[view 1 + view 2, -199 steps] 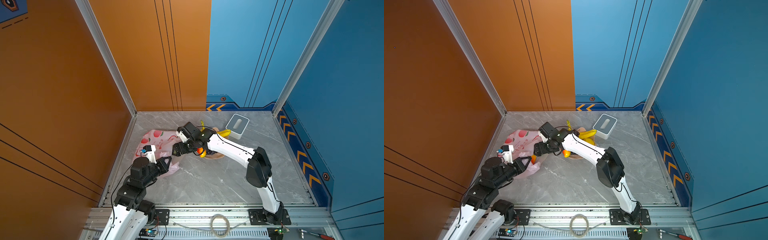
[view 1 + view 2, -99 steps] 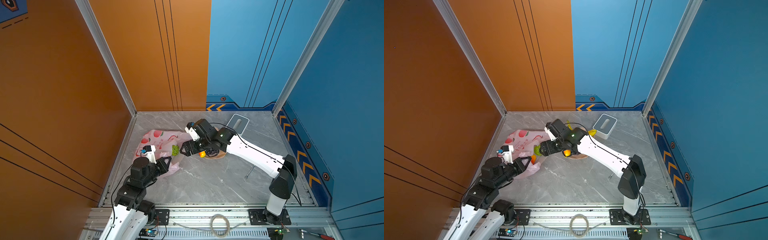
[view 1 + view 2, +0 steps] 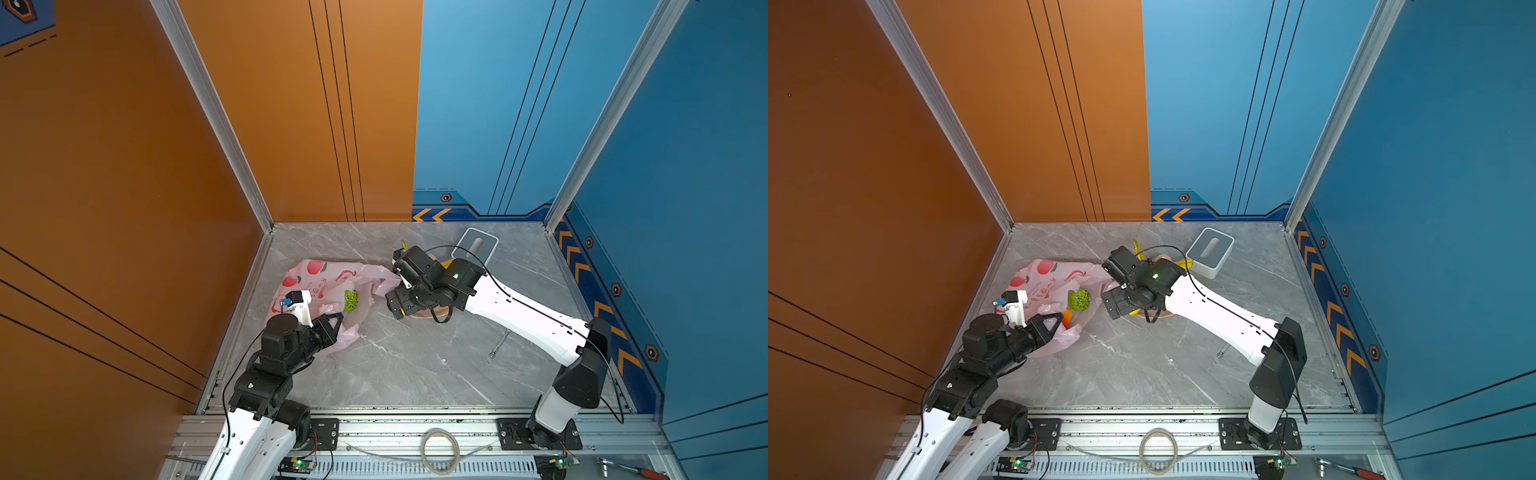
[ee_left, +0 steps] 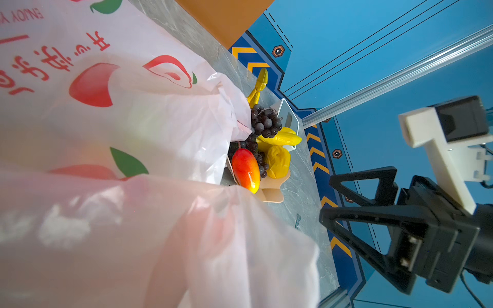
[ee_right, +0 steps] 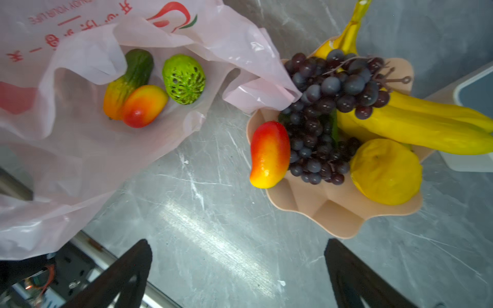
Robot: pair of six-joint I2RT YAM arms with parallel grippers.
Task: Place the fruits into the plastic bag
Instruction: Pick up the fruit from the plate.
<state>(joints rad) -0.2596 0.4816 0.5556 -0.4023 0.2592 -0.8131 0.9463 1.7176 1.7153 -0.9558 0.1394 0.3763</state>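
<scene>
My right gripper (image 5: 240, 269) hangs empty over the bare grey table (image 3: 415, 365), jaws spread wide, above the gap between the plastic bag (image 3: 328, 276) on the left and the beige wavy-edged plate (image 5: 333, 213) just right of it. My left gripper (image 3: 337, 319) reaches in from the near left, jaws pressed together on the bag's near rim. It pinches the thin pink film, and the mouth gapes toward the plate.

Through the right wrist camera I see three fruits inside the open mouth: a green bumpy fruit (image 5: 184, 78), a green-orange papaya (image 5: 128, 77) and a red-yellow mango (image 5: 144, 105). The last two touch each other. In both top views the bumpy fruit shows bright green in the opening, and in a top view I catch a speck of orange just near of it.

A second mango (image 5: 269, 154) sits on the plate, leaning over the rim on the bag's side. A dark grape bunch (image 5: 328, 114) is heaped in the middle, a yellow lemon (image 5: 386, 172) lies beside the grapes, and the bananas (image 5: 416, 125) lie along the side toward the white-grey box (image 3: 476, 245). One banana stem pokes out past the far rim.

A loose flap of the bag lies over the plate's rim, against the grapes. The box stands just beside the plate, to its far right
</scene>
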